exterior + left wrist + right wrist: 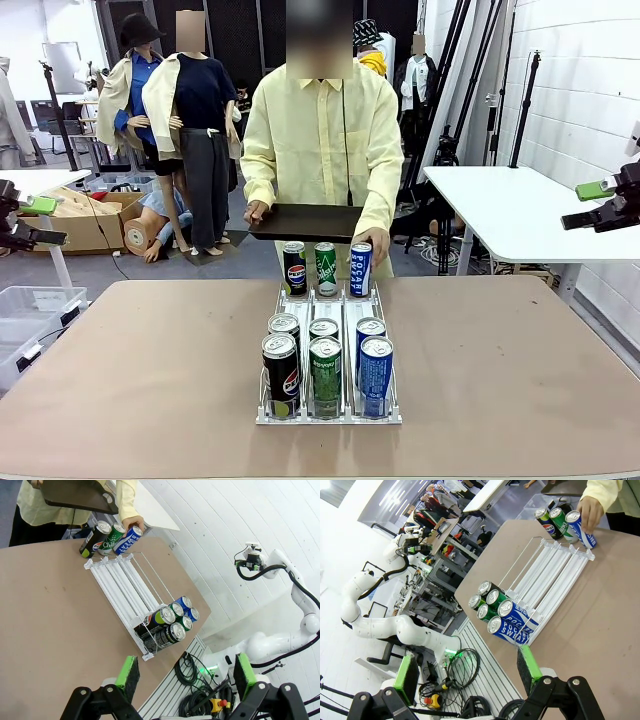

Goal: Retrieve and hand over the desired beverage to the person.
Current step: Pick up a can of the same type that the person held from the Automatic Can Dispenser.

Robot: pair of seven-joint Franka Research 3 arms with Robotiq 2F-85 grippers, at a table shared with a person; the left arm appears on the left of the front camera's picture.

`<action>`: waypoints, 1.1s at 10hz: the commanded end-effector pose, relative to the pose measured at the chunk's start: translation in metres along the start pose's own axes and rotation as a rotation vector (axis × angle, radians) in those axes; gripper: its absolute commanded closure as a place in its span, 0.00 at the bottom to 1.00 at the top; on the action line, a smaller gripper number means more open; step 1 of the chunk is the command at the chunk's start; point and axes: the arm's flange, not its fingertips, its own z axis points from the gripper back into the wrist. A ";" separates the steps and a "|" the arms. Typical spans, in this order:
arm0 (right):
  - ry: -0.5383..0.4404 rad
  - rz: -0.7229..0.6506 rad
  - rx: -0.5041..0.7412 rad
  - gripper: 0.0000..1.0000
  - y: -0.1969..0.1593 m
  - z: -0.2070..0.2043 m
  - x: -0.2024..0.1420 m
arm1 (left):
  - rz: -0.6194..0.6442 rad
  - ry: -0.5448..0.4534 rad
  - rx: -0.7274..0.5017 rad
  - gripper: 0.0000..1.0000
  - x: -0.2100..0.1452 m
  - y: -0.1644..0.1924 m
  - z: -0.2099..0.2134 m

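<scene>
We are reading both arms as waiting well apart from cans. Left end effector (pixel 186 674) is gaping wide, empty; right end effector (pixel 467 672) likewise spread, empty. Person (pixel 320 140), top centre, is holding dark tray (pixel 305 222) in one hand, likely to receive drink. Other hand (pixel 374 240) is touching blue can (pixel 360 270) at upper end of rack (pixel 331 305); we are judging this as marking wanted flavour. Matching blue cans (pixel 375 372) are sitting in rack's right lane, lower centre, on worktop (pixel 150 350).

Front, two far wrists; shared rack (pixel 345 305)
</scene>
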 end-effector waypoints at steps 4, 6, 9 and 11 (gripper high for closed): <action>-0.007 0.001 0.012 0.00 0.000 0.000 0.001 | -0.002 -0.018 -0.017 0.00 0.001 -0.001 0.001; -0.007 0.001 0.012 0.00 0.000 0.000 0.001 | -0.002 -0.018 -0.017 0.00 0.001 -0.001 0.001; -0.007 0.001 0.012 0.00 0.000 0.000 0.001 | -0.002 -0.018 -0.017 0.00 0.001 -0.001 0.001; -0.007 0.001 0.012 0.00 0.000 0.000 0.001 | -0.002 -0.018 -0.017 0.00 0.001 -0.001 0.001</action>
